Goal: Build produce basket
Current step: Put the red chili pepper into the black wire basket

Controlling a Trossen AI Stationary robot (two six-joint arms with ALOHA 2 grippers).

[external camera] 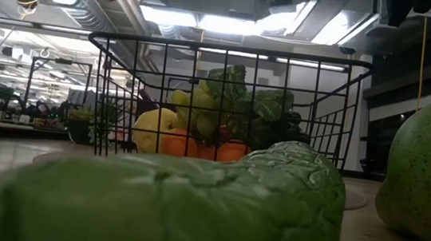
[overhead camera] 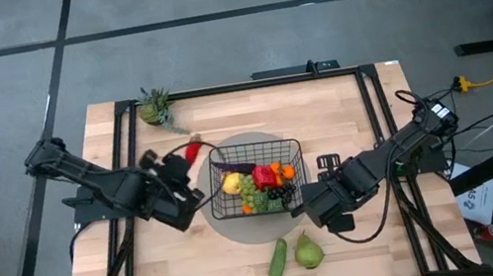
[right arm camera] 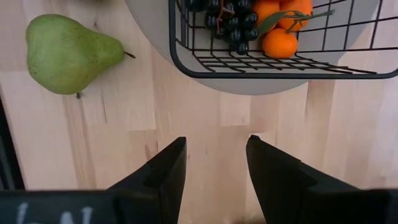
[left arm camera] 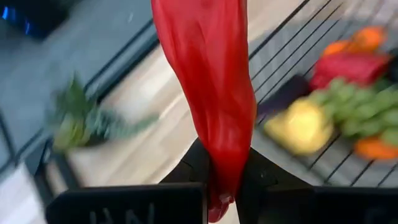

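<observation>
High view: left end effector [overhead camera: 182, 161] clamps one red pepper [overhead camera: 194, 151] beside the basket [overhead camera: 213, 160] — right end effector [overhead camera: 317, 208] open, empty.

I see the basket [overhead camera: 258, 176] mid-table with its open top unobstructed, contents low inside. On its left side the left gripper [overhead camera: 184, 173] is clamped on a red pepper [overhead camera: 194, 152], blocking that approach. The right gripper [overhead camera: 313, 205] sits just off the basket's right front corner, fingers apart over bare wood. Cucumber [overhead camera: 275, 267] and pear [overhead camera: 308, 252] block the front edge. A leafy green piece [overhead camera: 157, 106] occupies the far left corner; the rest of the far strip is free.
</observation>
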